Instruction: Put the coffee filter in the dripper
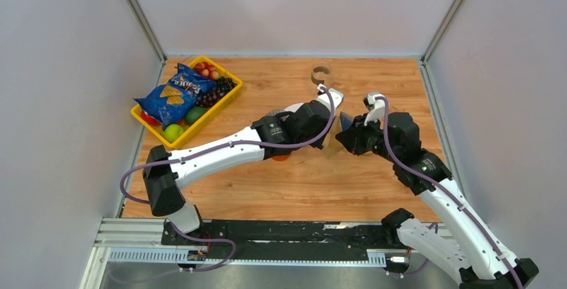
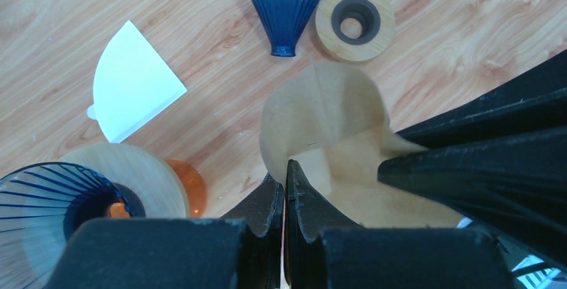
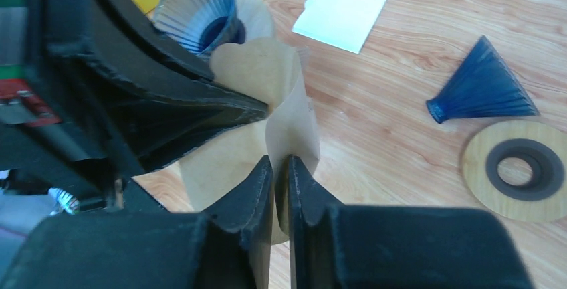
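A brown paper coffee filter (image 2: 321,112) hangs spread open above the table between both grippers. My left gripper (image 2: 286,168) is shut on one edge of it. My right gripper (image 3: 281,165) pinches the opposite edge (image 3: 284,112), its jaws a sliver apart with the paper between them. In the top view the two grippers, left (image 1: 326,135) and right (image 1: 344,140), meet at mid-table. The blue ribbed dripper (image 2: 40,199) stands upright on a wooden base, left of and below the filter; it also shows in the right wrist view (image 3: 197,8).
A second blue cone (image 2: 284,8) lies on its side beside a wooden ring (image 2: 354,21). A white filter (image 2: 134,81) lies flat on the table. A yellow tray (image 1: 144,118) with a chips bag (image 1: 175,91) and fruit sits at the far left.
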`<state>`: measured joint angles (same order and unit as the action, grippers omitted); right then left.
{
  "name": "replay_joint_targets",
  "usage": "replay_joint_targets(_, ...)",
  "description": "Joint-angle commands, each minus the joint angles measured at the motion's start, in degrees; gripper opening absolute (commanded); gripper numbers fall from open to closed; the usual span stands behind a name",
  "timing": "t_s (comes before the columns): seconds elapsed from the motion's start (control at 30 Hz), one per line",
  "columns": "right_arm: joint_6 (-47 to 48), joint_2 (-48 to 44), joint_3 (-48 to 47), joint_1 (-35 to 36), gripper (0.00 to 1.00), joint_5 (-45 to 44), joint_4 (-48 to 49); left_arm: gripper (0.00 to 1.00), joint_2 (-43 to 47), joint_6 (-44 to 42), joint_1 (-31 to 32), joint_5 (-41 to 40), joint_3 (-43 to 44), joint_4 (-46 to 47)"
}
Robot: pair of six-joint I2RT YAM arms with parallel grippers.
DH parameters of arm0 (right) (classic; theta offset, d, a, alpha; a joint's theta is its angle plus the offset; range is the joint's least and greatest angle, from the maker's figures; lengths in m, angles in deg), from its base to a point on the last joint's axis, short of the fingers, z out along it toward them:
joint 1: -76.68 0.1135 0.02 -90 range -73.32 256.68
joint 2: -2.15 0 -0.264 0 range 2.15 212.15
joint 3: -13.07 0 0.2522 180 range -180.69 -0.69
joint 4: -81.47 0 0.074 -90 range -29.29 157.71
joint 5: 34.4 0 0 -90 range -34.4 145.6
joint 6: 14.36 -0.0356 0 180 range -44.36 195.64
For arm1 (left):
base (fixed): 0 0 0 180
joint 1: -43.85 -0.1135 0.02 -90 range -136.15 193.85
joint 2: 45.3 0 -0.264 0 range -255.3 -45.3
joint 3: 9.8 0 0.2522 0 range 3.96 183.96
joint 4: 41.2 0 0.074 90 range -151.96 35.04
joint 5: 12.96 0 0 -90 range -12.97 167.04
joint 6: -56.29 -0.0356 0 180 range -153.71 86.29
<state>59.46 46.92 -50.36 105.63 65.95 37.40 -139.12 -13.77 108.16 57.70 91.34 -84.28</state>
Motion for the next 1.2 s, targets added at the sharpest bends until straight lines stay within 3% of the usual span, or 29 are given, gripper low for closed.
replay_joint_targets(0.0, -1.9, -1.2, -2.9, -0.1, 0.19, 6.9, 4.3, 0.05, 0.0, 1.5, 0.0, 3.9, 2.5, 1.8)
replay_joint_targets(0.13, -2.3, -3.4, -3.4, -0.1, 0.44, 3.7, 4.3, 0.04, 0.5, 1.9, 0.0, 3.5, 2.4, 1.9)
replay_joint_targets(0.53, -2.4, -11.7, -2.3, -0.1, 0.98, -8.9, 4.4, 0.04, 5.2, 2.9, -0.5, -0.8, 0.5, 0.9)
replay_joint_targets(0.73, -1.6, -12.7, -1.0, -0.1, 1.00, -12.1, 4.4, 0.04, 11.5, 4.5, -4.9, 6.7, -3.2, 2.4)
replay_joint_targets(0.87, -0.8, -11.7, -0.8, 0.0, 1.00, -9.7, 4.4, 0.05, 15.6, 5.9, -8.9, 10.6, -5.7, 3.0)
replay_joint_targets(1.17, 0.2, -10.5, 0.3, 0.0, 1.00, -10.1, 4.5, 0.09, 21.6, 9.9, -18.1, 12.7, -11.2, -0.9)
